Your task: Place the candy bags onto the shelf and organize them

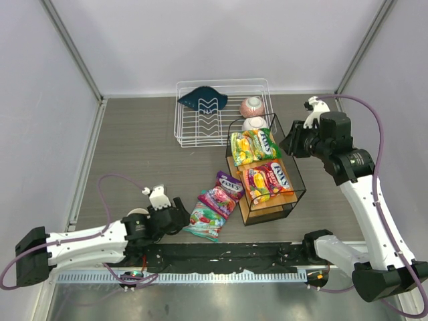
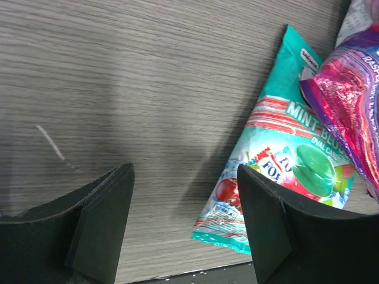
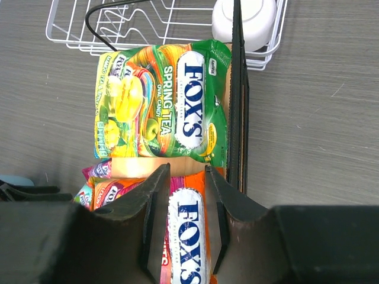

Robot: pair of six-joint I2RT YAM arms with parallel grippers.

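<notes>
The shelf [image 1: 257,211], a black wire frame with a tan board, stands right of centre. A green candy bag [image 1: 254,145] and an orange-red one [image 1: 268,181] lie flat on it. A purple bag [image 1: 224,192] and a teal bag [image 1: 203,221] lie on the table to its left, the purple one overlapping the teal. My left gripper [image 2: 185,177] is open just left of the teal bag [image 2: 284,154], whose corner lies by the right finger. Over the shelf's right side my right gripper [image 3: 186,177] hovers open above the orange-red bag [image 3: 188,236], holding nothing.
A white wire dish rack [image 1: 221,114] stands behind the shelf and holds a dark blue item [image 1: 202,99]. A pink bowl [image 1: 252,105] and a white bowl [image 1: 254,124] are at its right end. A black strip [image 1: 221,254] runs along the near edge.
</notes>
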